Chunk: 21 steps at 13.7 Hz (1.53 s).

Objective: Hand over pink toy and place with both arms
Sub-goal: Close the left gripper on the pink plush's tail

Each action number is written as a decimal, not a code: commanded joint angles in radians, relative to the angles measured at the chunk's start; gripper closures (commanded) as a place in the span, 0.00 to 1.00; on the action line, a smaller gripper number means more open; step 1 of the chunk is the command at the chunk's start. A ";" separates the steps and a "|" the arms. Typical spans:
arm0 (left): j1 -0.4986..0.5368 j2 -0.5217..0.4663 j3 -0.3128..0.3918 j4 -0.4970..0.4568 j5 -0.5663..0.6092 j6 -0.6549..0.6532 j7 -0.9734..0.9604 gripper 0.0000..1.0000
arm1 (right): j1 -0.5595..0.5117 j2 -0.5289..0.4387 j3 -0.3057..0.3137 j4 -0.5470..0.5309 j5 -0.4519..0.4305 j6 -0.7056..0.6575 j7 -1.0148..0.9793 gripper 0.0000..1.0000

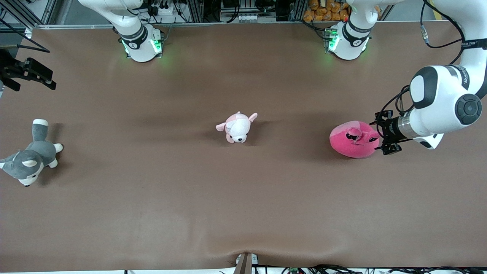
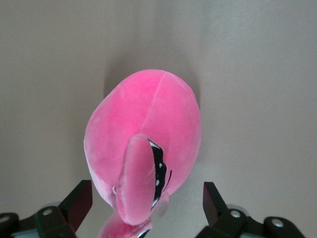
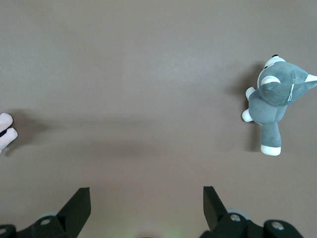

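Front view first: I see the pink toy (image 1: 354, 140) at the right middle of the frame, lying on the brown table (image 1: 243, 213) toward the left arm's end. The left gripper (image 1: 385, 133) comes in from the right edge and sits right at the toy's side, its black fingers spread above and below the toy's edge in the frame, nothing clamped. The small puppy plush (image 1: 237, 127) sits at the center of the frame, well apart from the toy. The husky plush (image 1: 30, 156) lies at the left edge. The right gripper (image 1: 36, 74) shows at the upper left of the frame, held over the table's edge region; I count that arm as waiting.

Left wrist view: the pink toy (image 2: 143, 144) fills the middle of the frame, eye stalk pointing at the lower edge. Both fingers (image 2: 79, 203) stand wide at the bottom corners, either side of the toy, not pressing it.

Right wrist view: the right gripper (image 3: 146, 210) is spread open at the bottom over bare table, holding nothing. The husky plush (image 3: 275, 99) lies at the right, a bit of the puppy plush (image 3: 6, 131) at the left edge.
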 commanded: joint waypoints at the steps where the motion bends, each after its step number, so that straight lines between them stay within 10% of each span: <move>1: 0.023 0.015 -0.007 0.005 -0.037 0.016 -0.012 0.04 | -0.013 0.008 0.005 0.019 0.021 -0.010 -0.015 0.00; 21: 0.044 0.023 -0.007 0.007 -0.065 0.007 -0.011 0.88 | -0.012 0.010 0.005 0.019 0.019 -0.012 -0.017 0.00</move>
